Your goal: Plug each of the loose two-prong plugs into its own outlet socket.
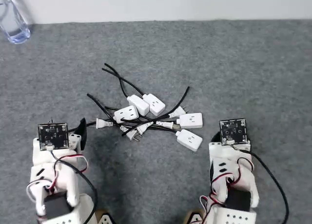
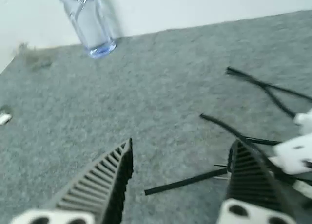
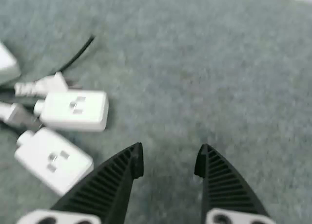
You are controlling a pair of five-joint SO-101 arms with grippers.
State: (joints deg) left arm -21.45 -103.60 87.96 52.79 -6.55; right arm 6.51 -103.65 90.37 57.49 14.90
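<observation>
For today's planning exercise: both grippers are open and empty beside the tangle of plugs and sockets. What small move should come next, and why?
Probably ease the left gripper toward the loose plug: it lies nearest that arm, prongs pointing away from the sockets, and the jaws stand open.

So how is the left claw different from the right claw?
The black ribbed left claw is spread wider than the black ribbed right claw. A thin black cable lies between the left claw's fingers; only grey carpet lies between the right claw's. White socket blocks sit beside the right claw. Both are open, holding nothing.
</observation>
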